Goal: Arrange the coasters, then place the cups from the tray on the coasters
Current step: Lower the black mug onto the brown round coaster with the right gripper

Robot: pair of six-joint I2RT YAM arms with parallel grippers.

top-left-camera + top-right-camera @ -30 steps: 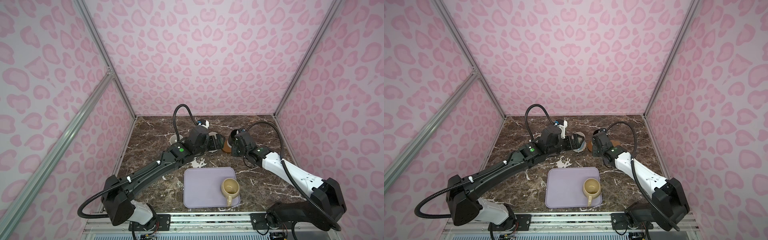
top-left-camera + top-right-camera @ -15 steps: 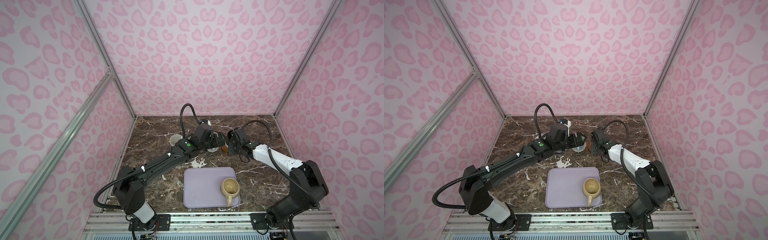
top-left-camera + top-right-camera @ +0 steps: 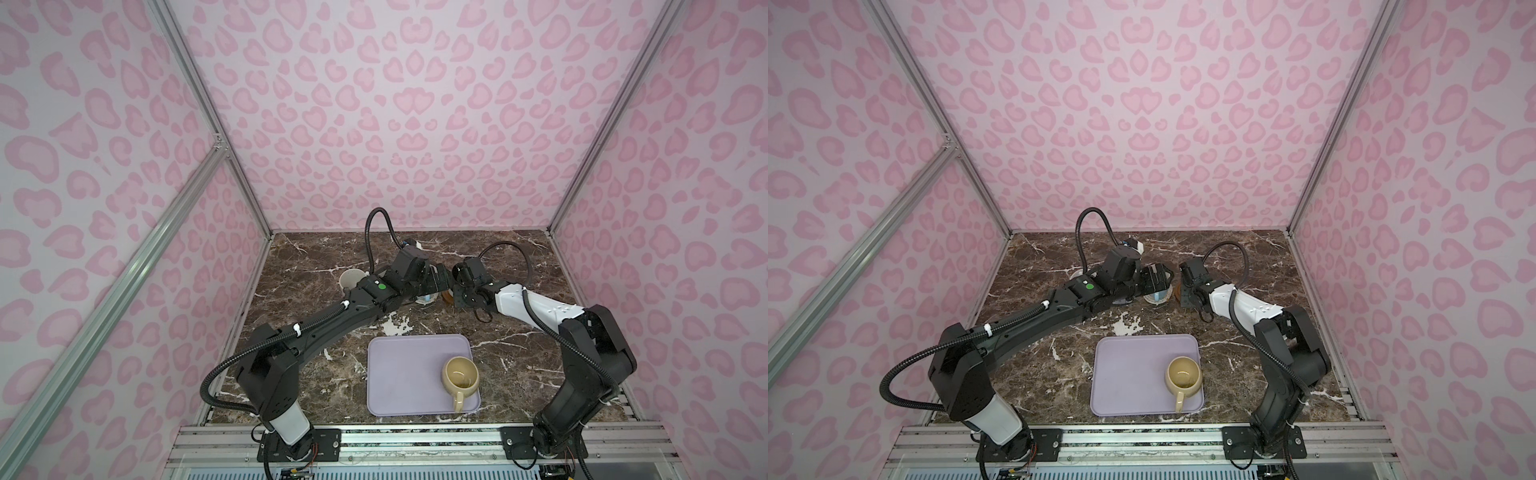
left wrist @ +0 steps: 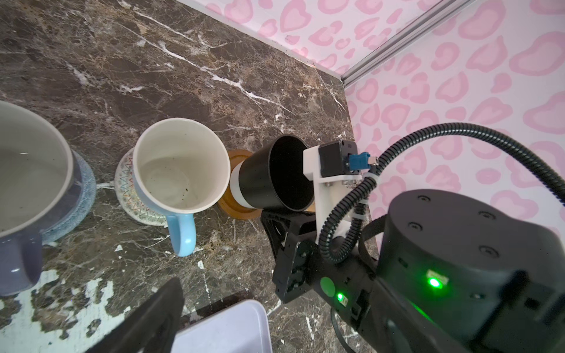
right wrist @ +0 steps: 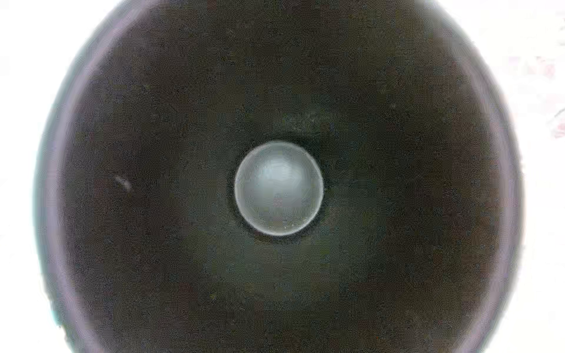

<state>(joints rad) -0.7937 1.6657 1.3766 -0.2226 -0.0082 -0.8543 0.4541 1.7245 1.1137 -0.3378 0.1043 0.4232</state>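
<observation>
Dark marble table (image 3: 311, 266) inside pink-patterned walls. My right end effector (image 4: 276, 214) is closed and carries the black mug (image 4: 272, 177), which is tilted with its pale base touching the brown wooden coaster (image 4: 235, 211); where it grips is hidden from me. My left end effector (image 3: 434, 282) stands wide open, holding nothing, well higher than the light blue mug (image 4: 180, 165) on the cream woven coaster (image 4: 128, 189). The lavender mug (image 4: 27, 171) sits on the grey-blue knit coaster (image 4: 82, 189). The beige-yellow mug (image 3: 459, 374) stands on the tray (image 3: 399, 374)

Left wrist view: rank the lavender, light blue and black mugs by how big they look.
Largest: lavender mug, though nearest and cropped.
Next: light blue mug.
Smallest: black mug, but farthest; true sizes unsure.
</observation>
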